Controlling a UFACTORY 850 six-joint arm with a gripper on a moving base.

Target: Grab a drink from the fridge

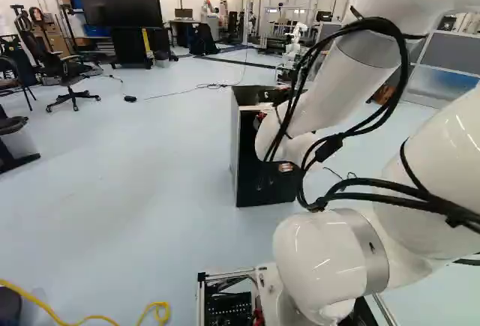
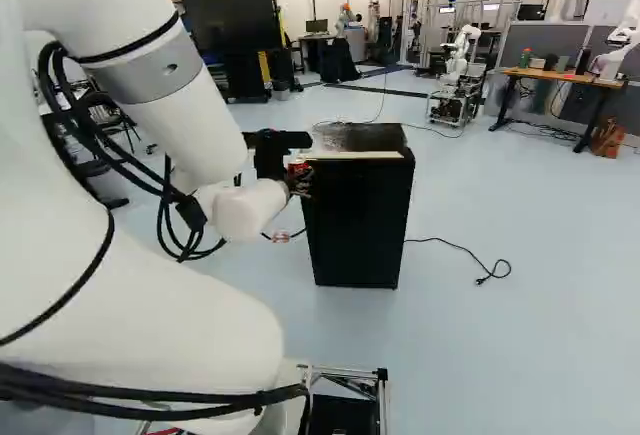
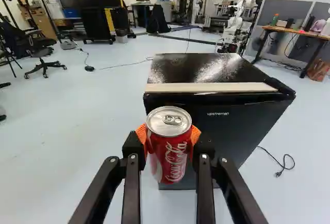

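- Yellow cable (image 1: 97,317) lies loose at the near left of the left base view; a wheel could snag or drag it if the base turns that way.
- The red drink can (image 3: 172,154) is out in front of the fridge, upright, held around its upper half. Its smooth metal could slip or swivel on a sudden jerk, since the lower part hangs free; too hard a squeeze could dent the thin wall.
- As for the jaws, they stand only a can's breadth apart, the orange pads (image 3: 141,134) pressing it from two sides.
- Behind the can stands the black fridge (image 2: 358,220), its door apparently shut. Driving ahead or swinging the wrist forward would likely knock can or gripper (image 3: 168,143) against its front edge; backing off first seems wiser.
- Past the fridge, a black cord (image 2: 456,246) trails over the floor, and could be run over if the base goes round that side.
- Black hoses (image 1: 397,86) loop widely off the arm; their slack might catch the fridge's top corner in a sideways sweep.
- The white arm (image 1: 352,79) rises from its low joint and folds over, its forearm slanting down to a roughly level wrist, gripper pointing ahead near the fridge's top height.
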